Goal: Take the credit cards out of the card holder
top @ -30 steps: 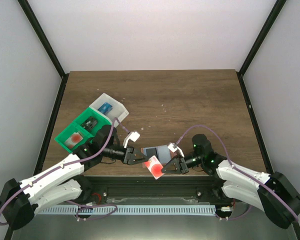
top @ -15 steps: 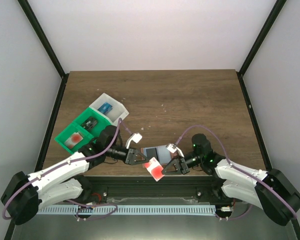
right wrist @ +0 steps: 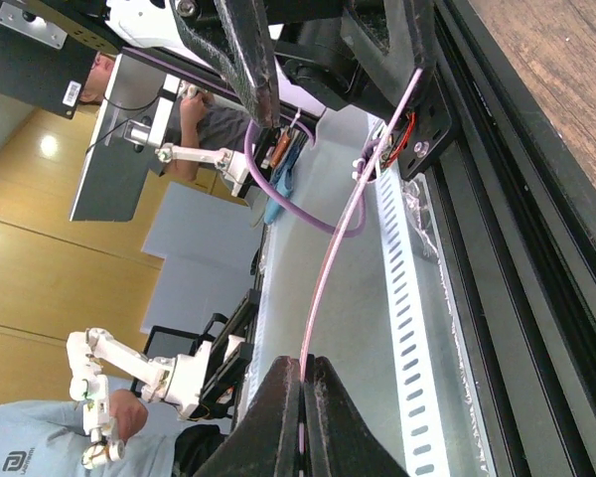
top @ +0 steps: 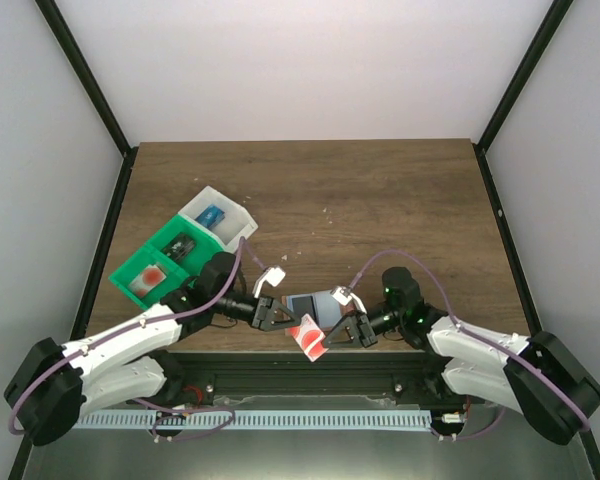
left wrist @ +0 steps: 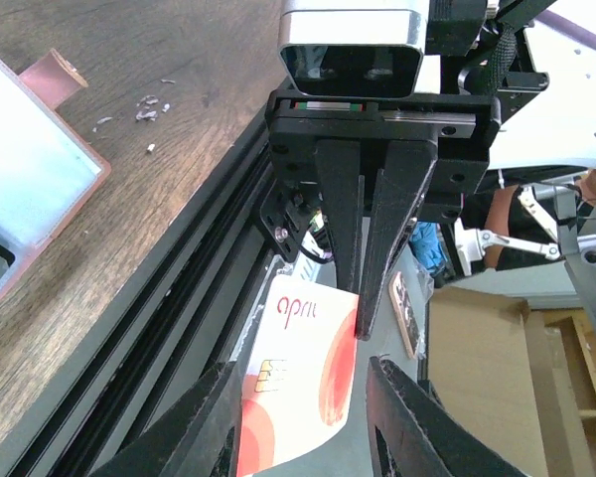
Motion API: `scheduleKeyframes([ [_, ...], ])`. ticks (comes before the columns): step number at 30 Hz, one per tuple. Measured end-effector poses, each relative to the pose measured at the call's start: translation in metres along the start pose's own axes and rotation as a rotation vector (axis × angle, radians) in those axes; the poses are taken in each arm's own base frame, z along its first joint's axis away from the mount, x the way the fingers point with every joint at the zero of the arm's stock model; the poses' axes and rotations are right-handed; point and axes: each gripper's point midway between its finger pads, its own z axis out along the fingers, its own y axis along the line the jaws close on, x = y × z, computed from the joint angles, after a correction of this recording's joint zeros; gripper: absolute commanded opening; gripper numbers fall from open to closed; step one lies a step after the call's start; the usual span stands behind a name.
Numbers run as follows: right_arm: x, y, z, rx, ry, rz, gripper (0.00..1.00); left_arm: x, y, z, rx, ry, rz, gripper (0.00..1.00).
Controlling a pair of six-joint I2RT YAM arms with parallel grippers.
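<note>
The red and white credit card (top: 308, 337) hangs past the table's near edge. My right gripper (top: 332, 336) is shut on its right edge. In the right wrist view the card (right wrist: 350, 234) shows edge-on, bowed, pinched between the shut fingers (right wrist: 303, 402). My left gripper (top: 277, 318) faces it with jaws open. In the left wrist view the card (left wrist: 300, 383) lies between my open left fingers (left wrist: 204, 422), and the right gripper (left wrist: 363, 248) grips its top corner. The card holder (top: 315, 303), light blue with salmon edging, lies flat on the table behind the grippers, also at the left of the left wrist view (left wrist: 30, 189). Other cards are hidden.
A green tray (top: 140, 262) and a white tray (top: 235, 212) with small items stand at the table's left. The black frame rail (left wrist: 169, 298) runs along the table's near edge, right under both grippers. Small crumbs (left wrist: 144, 104) lie on the wood.
My left gripper has come down a little. The right gripper and card have stayed in about the same place.
</note>
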Motion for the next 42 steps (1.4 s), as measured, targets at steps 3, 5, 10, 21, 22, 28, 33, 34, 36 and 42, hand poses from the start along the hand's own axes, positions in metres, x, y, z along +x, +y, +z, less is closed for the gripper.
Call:
scheduleKeyframes([
  [3,0.000,-0.001,0.000,0.000,0.000,0.006,0.01,-0.001,0.002,0.000,-0.007,-0.003,-0.003,0.38],
  [5,-0.001,-0.001,0.000,0.001,-0.001,0.005,0.00,-0.002,0.002,0.000,-0.012,-0.009,-0.002,0.38],
  [10,-0.002,-0.007,0.001,0.022,-0.008,0.009,0.00,-0.009,0.004,-0.005,-0.058,-0.037,-0.005,0.43],
  [21,-0.006,-0.008,0.001,0.030,-0.015,0.001,0.01,-0.020,-0.002,-0.010,-0.079,-0.065,0.005,0.40],
  [22,-0.007,-0.008,0.001,0.031,-0.016,0.001,0.00,-0.019,-0.002,-0.010,-0.074,-0.061,0.003,0.39],
  [28,-0.012,-0.007,0.002,0.035,-0.025,-0.011,0.01,-0.009,-0.003,-0.009,-0.047,-0.024,-0.007,0.21],
  [33,-0.012,-0.009,0.002,0.038,-0.025,-0.004,0.04,-0.005,-0.005,-0.009,-0.029,-0.003,-0.002,0.00],
  [34,-0.012,-0.010,0.002,0.039,-0.025,-0.002,0.06,-0.005,-0.006,-0.009,-0.028,-0.003,0.001,0.00],
  [36,-0.012,-0.011,0.002,0.042,-0.026,0.004,0.18,-0.005,-0.005,-0.009,-0.029,-0.003,0.000,0.00],
  [42,-0.022,-0.019,0.001,0.095,-0.073,0.018,0.68,-0.010,-0.001,-0.011,-0.049,-0.028,-0.002,0.00],
])
